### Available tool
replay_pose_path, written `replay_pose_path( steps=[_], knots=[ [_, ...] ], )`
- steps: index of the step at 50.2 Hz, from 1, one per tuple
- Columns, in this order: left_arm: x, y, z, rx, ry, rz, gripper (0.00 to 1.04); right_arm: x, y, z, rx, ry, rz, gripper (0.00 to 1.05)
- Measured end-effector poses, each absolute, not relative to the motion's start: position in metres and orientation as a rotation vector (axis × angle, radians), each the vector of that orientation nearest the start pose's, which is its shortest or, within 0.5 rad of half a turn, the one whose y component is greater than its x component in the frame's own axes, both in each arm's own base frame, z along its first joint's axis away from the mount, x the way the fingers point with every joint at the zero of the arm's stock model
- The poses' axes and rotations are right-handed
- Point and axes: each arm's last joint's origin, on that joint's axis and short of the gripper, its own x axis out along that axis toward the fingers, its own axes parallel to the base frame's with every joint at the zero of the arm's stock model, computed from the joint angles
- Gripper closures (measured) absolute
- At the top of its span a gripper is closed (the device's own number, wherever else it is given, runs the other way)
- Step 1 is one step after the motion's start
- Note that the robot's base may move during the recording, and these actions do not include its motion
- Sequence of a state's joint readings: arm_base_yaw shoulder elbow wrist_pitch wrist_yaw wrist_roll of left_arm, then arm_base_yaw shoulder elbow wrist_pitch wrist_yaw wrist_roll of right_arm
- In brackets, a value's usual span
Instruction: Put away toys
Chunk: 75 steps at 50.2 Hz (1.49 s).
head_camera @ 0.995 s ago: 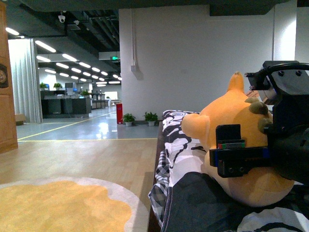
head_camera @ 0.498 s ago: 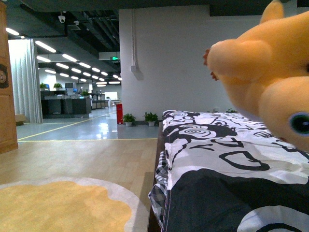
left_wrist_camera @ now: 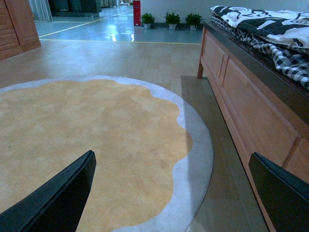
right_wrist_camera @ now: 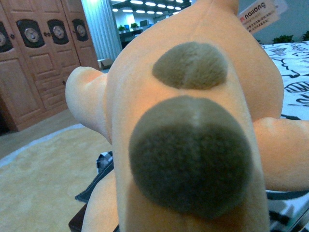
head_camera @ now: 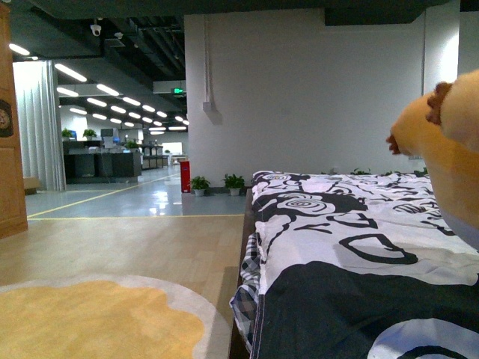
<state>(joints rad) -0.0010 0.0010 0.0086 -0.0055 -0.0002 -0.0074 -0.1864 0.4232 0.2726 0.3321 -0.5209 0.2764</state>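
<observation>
The orange-yellow plush animal [head_camera: 449, 153] hangs in the air at the right edge of the front view, above the bed, with only a limb with reddish-brown paw tips and part of its body showing. In the right wrist view the plush [right_wrist_camera: 193, 121] fills the picture, with two grey-brown patches and a paper tag. My right gripper is shut on the plush animal; its fingers are hidden by the plush. My left gripper [left_wrist_camera: 176, 193] is open and empty, low over the rug, with both dark fingers [left_wrist_camera: 58, 200] at the picture's lower corners.
A bed with a black-and-white patterned cover [head_camera: 337, 247] and a wooden side frame [left_wrist_camera: 251, 106] stands on the right. A round yellow rug with a grey rim [left_wrist_camera: 87, 140] lies on the wood floor. Wooden wardrobes [right_wrist_camera: 34, 53] stand at the left.
The plush was lifted off the bed by my right gripper, then carried right and out of most of the front view. The right arm no longer shows there.
</observation>
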Motion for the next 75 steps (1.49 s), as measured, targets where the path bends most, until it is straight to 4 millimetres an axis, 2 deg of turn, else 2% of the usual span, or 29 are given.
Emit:
replay_pose_path(
  steps=[15, 36, 50, 75],
  knots=[
    [0.097, 0.000, 0.166, -0.007, -0.002, -0.001, 0.06, 0.100, -0.001, 0.212, 0.211, -0.116, 0.333, 0.97],
    [0.097, 0.000, 0.166, -0.007, -0.002, -0.001, 0.06, 0.099, 0.008, 0.186, 0.109, -0.139, 0.296, 0.97],
    [0.097, 0.000, 0.166, -0.007, -0.002, -0.001, 0.06, 0.097, 0.015, 0.182, 0.107, -0.137, 0.306, 0.97],
    [0.097, 0.000, 0.166, -0.007, -0.002, -0.001, 0.06, 0.096, 0.015, 0.181, 0.112, -0.126, 0.298, 0.97]
  ],
)
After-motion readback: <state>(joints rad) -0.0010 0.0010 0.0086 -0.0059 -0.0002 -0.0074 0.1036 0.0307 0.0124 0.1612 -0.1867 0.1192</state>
